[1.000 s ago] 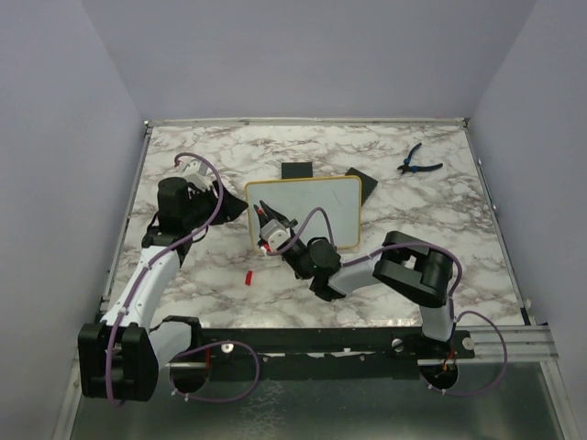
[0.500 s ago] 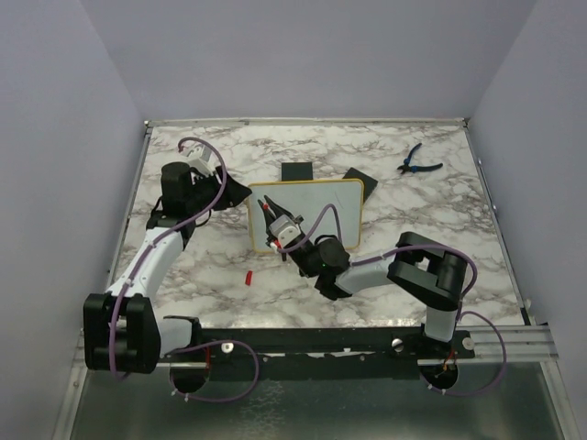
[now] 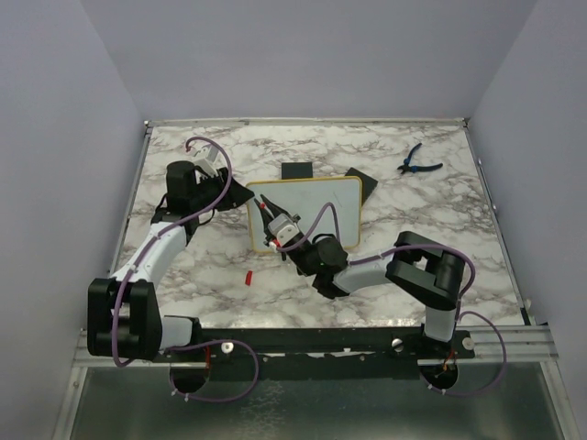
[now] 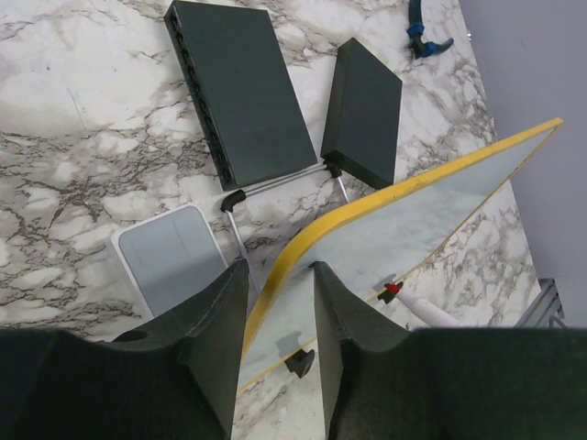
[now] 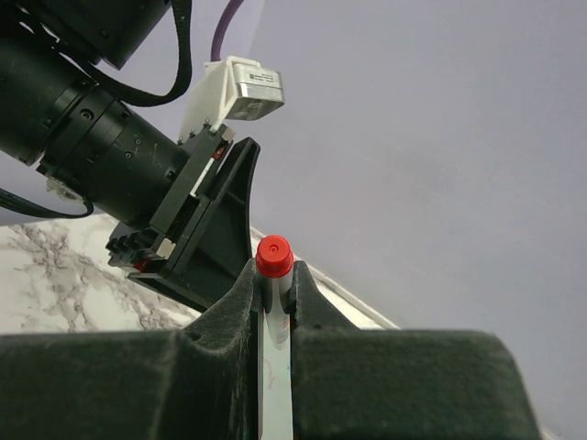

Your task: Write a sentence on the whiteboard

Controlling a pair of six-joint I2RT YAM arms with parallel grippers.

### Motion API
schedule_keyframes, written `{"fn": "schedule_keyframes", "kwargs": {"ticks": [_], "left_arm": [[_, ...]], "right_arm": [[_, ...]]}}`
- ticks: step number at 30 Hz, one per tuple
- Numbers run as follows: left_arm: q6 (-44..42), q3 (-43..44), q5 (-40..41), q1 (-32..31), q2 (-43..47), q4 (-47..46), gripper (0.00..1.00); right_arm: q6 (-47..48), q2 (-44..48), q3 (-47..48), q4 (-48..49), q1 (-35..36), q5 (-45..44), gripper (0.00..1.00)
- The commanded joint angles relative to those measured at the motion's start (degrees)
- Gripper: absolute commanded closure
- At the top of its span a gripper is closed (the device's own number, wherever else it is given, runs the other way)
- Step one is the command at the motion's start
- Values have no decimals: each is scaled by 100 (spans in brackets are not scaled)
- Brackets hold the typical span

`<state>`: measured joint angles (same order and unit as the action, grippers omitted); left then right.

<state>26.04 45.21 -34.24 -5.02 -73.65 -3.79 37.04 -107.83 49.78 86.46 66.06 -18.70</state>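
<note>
Hold the whiteboard steady with the left gripper, around its edge, cannot tell if squeezing. Press the marker, clamped in the right gripper, gently.

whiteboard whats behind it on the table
Behind the whiteboard lie a long black box, a shorter black box and a pale grey pad. Directly beneath the board is covered.

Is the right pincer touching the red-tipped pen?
Touching. The right wrist view shows the pen squeezed between both fingers of the right pincer.
</note>
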Motion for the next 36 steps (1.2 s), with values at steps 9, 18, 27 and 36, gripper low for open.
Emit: {"fn": "schedule_keyframes", "kwargs": {"ticks": [9, 18, 27, 36], "left_arm": [[-20, -45, -389, -66, 53, -376, 74], [-55, -115, -399, -103, 161, -387, 80], [-82, -162, -374, -113, 220, -387, 81], [-91, -162, -355, -116, 236, -390, 84]], "right_arm": [[-123, -196, 184, 1320, 47, 162, 99], [11, -302, 249, 1321, 47, 179, 99], [150, -503, 395, 1321, 48, 167, 99], [322, -638, 473, 1321, 47, 127, 99]]}}
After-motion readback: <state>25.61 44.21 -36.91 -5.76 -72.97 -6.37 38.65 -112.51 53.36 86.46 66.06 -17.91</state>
